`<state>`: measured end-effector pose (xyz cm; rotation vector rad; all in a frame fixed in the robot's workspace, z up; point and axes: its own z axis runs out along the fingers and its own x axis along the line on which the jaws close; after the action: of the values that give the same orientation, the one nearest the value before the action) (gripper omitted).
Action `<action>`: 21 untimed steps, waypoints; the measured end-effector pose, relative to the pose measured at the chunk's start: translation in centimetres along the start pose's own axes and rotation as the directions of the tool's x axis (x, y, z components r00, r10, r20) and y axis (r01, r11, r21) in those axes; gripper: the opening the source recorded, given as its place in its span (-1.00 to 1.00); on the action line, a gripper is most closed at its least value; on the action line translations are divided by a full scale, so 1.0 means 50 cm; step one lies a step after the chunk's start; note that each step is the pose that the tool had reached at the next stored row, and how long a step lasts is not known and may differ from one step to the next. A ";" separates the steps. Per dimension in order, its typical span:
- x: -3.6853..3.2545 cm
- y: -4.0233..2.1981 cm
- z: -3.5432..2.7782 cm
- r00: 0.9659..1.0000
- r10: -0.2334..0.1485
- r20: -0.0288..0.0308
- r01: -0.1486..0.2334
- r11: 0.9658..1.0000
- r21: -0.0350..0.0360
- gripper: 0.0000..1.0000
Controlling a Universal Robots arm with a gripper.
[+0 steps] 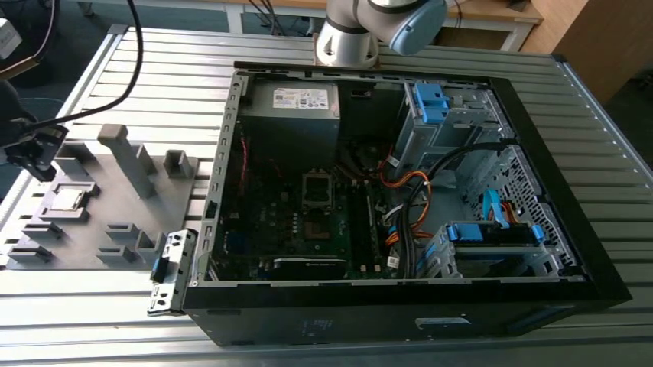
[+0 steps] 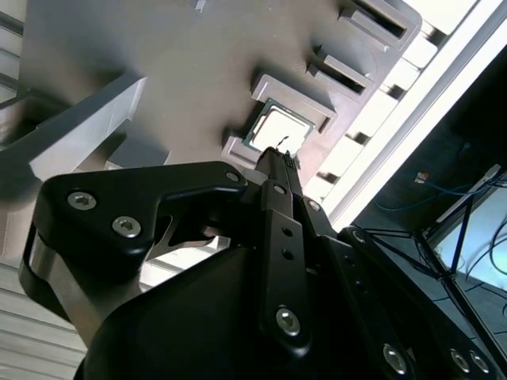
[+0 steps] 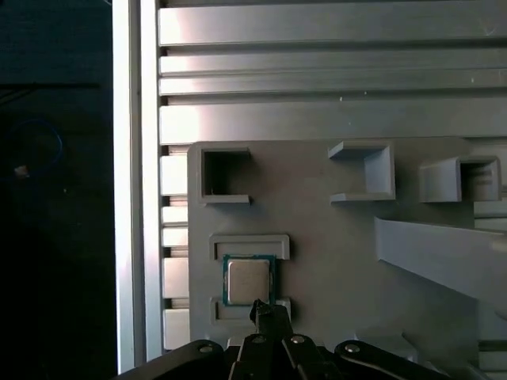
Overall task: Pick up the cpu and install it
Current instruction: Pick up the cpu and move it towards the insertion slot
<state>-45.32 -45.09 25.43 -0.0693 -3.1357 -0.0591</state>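
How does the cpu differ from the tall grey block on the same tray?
The cpu lies flat and thin between low ledges; the tall grey block stands high. The cpu's top is shiny silver with a green edge; the block is dull grey all over. Both sit on the grey tray, apart.

Cpu (image 3: 247, 278) silvery-grey, green rim; tray (image 3: 333, 237) plain grey; claw (image 3: 268, 310) black; case (image 1: 357, 325) black; drive clips (image 1: 430, 103) blue.
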 end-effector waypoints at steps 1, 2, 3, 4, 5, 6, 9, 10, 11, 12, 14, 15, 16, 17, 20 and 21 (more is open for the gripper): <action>0.000 0.000 0.003 1.000 -0.001 0.000 0.001 1.000 0.000 -0.79; 0.000 -0.001 0.007 1.000 -0.003 0.000 0.003 1.000 0.000 -0.79; 0.000 -0.001 0.011 1.000 -0.003 0.000 0.003 1.000 0.000 -0.79; 0.000 -0.001 0.014 1.000 -0.004 0.000 0.004 1.000 0.000 -0.79; 0.000 -0.001 0.017 1.000 -0.004 0.000 0.004 1.000 0.000 -0.79; 0.000 -0.001 0.020 1.000 -0.005 0.000 0.005 1.000 0.000 -0.79; 0.003 -0.002 0.028 1.000 -0.005 0.000 0.005 1.000 0.000 -0.79; 0.004 -0.002 0.029 1.000 -0.005 0.000 0.005 1.000 0.000 -0.79; 0.004 -0.002 0.030 1.000 -0.005 0.000 0.005 1.000 0.000 -0.79; 0.004 -0.002 0.030 1.000 -0.005 0.000 0.005 1.000 0.000 -0.79; 0.004 -0.002 0.032 1.000 -0.005 0.000 0.005 1.000 0.000 -0.79; 0.004 -0.002 0.034 1.000 -0.005 0.000 0.005 1.000 0.000 -0.79; 0.004 -0.002 0.035 1.000 -0.005 0.000 0.005 1.000 0.000 -0.79; 0.004 -0.002 0.037 1.000 -0.005 0.000 0.005 1.000 0.000 -0.79; 0.004 -0.002 0.040 1.000 -0.005 0.000 0.005 1.000 0.000 -0.79; 0.004 -0.002 0.040 1.000 -0.005 0.000 0.005 1.000 0.000 -0.79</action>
<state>-45.55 -45.11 23.45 -0.0617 -3.1354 -0.0588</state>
